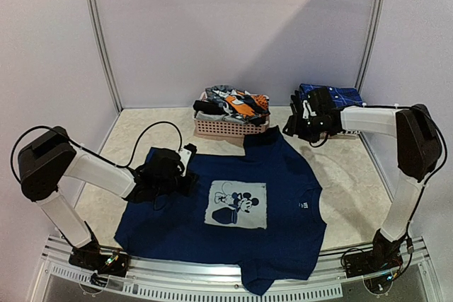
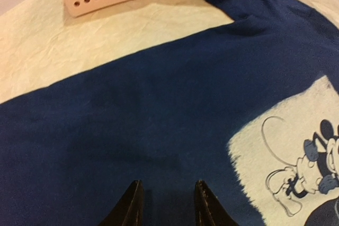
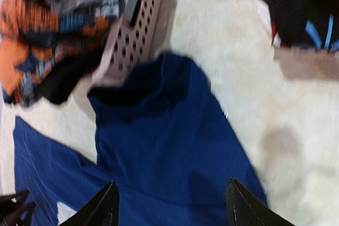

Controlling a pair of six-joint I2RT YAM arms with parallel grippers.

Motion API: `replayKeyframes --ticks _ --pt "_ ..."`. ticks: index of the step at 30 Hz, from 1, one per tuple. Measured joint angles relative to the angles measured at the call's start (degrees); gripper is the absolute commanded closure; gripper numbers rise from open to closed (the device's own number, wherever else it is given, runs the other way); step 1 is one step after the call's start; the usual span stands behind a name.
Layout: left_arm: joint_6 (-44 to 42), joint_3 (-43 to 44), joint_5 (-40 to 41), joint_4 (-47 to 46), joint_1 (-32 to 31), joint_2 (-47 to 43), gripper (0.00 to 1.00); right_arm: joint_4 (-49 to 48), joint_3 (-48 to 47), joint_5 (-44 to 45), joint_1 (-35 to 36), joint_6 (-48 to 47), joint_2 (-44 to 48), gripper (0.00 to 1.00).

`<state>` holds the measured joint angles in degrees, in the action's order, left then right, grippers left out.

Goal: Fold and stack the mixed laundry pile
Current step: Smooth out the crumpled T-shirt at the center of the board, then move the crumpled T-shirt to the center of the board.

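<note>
At left, over the navy T-shirt (image 1: pixel 283 217) spread flat on the counter (image 1: pixel 340 175): left claw (image 2: pixel 167 186), narrowly parted, tips at the cloth. At far centre: pink basket (image 1: pixel 226 129) heaped with patterned garments (image 1: pixel 244 104). At right, above the far sleeve: right claw (image 3: pixel 172 189), wide, holding nothing.

Your navy T-shirt (image 1: pixel 233 231) lies spread flat on the table (image 1: pixel 347 175), pale cartoon print up. The orange patterned garment (image 1: pixel 245 105) sits heaped with others behind its far sleeve.
</note>
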<state>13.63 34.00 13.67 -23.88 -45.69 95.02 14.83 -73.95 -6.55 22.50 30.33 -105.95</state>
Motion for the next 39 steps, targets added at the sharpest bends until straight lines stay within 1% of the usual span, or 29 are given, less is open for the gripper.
replayKeyframes --ticks 5,8,14,19,26,32,39 --pt "3.04 -0.72 3.34 3.72 -0.02 -1.95 0.69 2.49 6.62 1.51 5.40 0.00 3.34 0.32" --pt "5.44 -1.64 5.22 6.01 -0.02 -3.76 0.69 4.37 9.90 1.40 8.24 -0.44 4.83 0.34" --pt "10.27 -3.52 7.39 10.56 -0.04 -5.68 0.70 5.64 15.69 -2.84 11.58 -1.31 8.87 0.39" --pt "13.73 -4.87 7.63 14.45 -0.31 -6.69 0.70 4.90 17.81 -6.36 13.11 -2.16 9.20 0.43" --pt "17.11 -6.03 8.11 18.93 -3.41 -8.57 0.70 3.52 21.11 -8.90 13.51 -2.10 9.14 0.48" --pt "19.23 -7.10 9.33 19.19 -4.33 -9.57 0.70 3.02 22.75 -8.90 13.51 -1.92 9.14 0.50" --pt "20.20 -7.10 9.77 18.60 -4.46 -9.14 0.70 2.05 22.32 -6.64 13.29 -1.16 7.65 0.52"
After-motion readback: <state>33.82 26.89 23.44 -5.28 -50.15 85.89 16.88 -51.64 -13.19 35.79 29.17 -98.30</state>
